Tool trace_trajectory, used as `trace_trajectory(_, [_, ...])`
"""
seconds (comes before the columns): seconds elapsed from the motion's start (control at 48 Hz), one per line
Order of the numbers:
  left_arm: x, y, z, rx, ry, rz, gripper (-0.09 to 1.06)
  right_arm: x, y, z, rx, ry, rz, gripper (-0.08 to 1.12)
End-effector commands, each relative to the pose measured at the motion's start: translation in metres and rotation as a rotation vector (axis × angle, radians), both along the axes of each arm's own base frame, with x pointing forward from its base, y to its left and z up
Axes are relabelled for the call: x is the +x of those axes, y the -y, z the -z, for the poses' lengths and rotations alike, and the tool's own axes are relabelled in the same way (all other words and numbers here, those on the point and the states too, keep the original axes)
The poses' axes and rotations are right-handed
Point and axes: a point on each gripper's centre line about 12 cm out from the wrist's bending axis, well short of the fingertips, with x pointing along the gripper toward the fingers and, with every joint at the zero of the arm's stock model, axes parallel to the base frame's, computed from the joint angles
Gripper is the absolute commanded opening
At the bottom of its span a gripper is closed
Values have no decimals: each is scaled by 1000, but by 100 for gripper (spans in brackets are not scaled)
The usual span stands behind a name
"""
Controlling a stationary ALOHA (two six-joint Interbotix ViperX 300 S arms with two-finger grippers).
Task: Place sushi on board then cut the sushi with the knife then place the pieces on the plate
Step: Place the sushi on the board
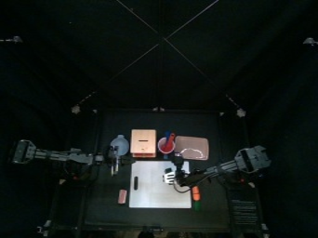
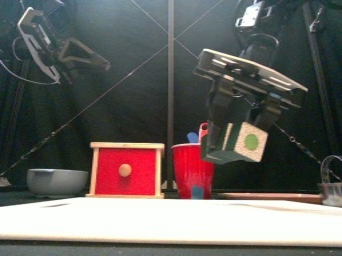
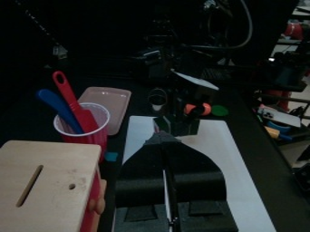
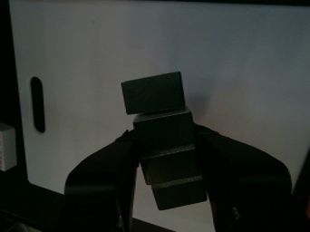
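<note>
2 R jaws aloft, square sushi (image 2: 247,143)

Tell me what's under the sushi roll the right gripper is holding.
The white cutting board lies under the sushi roll, which the right gripper holds raised clear of it. The board around it is bare; the patch straight below is covered by the roll and jaws.

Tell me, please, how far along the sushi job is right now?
Nothing is finished yet. In hand: the right fingers hold the whole sushi above the board. Left: setting it down, cutting with a knife from the cup, and moving pieces to the plate.
</note>
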Motion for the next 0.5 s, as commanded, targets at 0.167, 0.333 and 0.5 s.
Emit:
trace_trajectory(0.167, [0, 1, -2, 0, 8, 5, 0, 34, -9, -10, 11, -49, 91, 59])
trace_trajectory(0.333, [-2, 1, -4, -1, 17, 5, 0, 46, -16, 2, 47, -96, 127, 59])
trace_trajectory(0.5, [-3, 2, -5, 0, 21, 8, 0, 55, -18, 13, 49, -111, 145, 59])
